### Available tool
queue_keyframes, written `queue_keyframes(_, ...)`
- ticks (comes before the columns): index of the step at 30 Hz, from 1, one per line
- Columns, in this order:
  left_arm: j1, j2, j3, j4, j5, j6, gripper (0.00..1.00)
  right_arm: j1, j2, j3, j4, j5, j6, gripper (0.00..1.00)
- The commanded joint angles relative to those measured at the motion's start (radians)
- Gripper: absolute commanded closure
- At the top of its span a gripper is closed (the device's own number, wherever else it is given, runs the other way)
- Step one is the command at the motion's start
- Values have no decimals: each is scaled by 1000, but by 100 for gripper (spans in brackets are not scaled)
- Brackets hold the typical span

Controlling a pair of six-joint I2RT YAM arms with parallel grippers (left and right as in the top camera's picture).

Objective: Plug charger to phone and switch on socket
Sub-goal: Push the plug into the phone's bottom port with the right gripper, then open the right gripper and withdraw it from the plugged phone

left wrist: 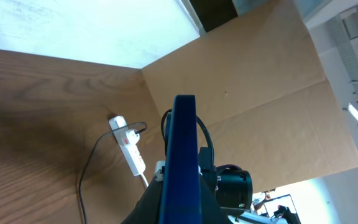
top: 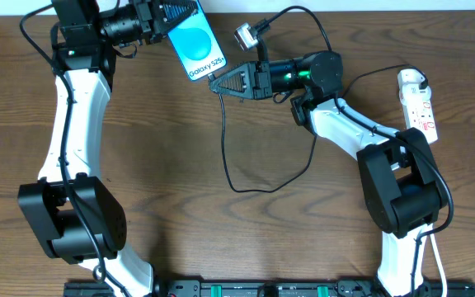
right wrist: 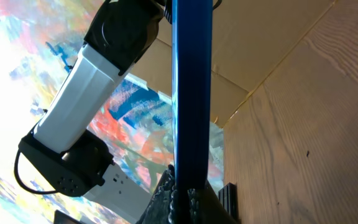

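Left gripper [top: 170,23] of mine is clamped on the far end of the phone [top: 197,45], holding it off the surface [top: 180,165] at far centre. My right gripper [top: 218,82] is pinched together on the charger [top: 225,148] tip at the phone's near end; I cannot tell if it is seated. The phone looks stiff, slick and breakable, so I would grip its edges. The cable is light and limp, best held just behind the tip. The socket [top: 420,103] lies far right.

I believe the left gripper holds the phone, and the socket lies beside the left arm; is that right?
Not quite: the overhead view shows the socket beside the right arm. The left gripper does hold the phone.
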Motion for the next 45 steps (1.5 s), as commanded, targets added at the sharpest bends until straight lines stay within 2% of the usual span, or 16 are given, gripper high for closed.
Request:
queue_keyframes(1,-20,-22,-18,-3,97,24,93,-11,6,11,8,138,-2,95)
queue_keyframes(2,-20,-22,-18,-3,97,24,92,-11,6,11,8,131,-7,91)
queue_keyframes(3,-20,-22,-18,-3,97,26,92,-11,6,11,8,127,-10,83)
queue_keyframes(4,-20,-22,-18,-3,96,29,93,-11,6,11,8,124,-9,67)
queue_keyframes(8,-13,-22,-18,-3,83,34,93,-11,6,11,27,108,-10,22)
queue_keyframes(10,-6,-22,-18,-3,74,34,93,-12,6,11,57,95,-9,3)
queue_keyframes(11,-1,-22,-18,-3,71,34,92,-13,6,11,69,89,-9,1)
queue_keyframes(18,34,-22,-18,-11,101,33,93,-50,6,11,77,97,-10,1)
queue_keyframes(22,39,-22,-18,-11,137,33,92,-98,6,11,-56,98,-89,1)
queue_keyframes(28,39,-22,-18,-11,138,33,92,-150,6,11,-488,59,-349,1)
queue_keyframes(36,39,-22,-18,-11,117,34,93,-200,6,10,-953,-69,-694,1)
queue_keyframes(40,39,-22,-18,-11,90,33,92,-220,6,10,-1341,62,-922,1)
queue_keyframes(45,38,-22,-18,-11,77,34,93,-226,6,10,-1715,351,-1098,1)
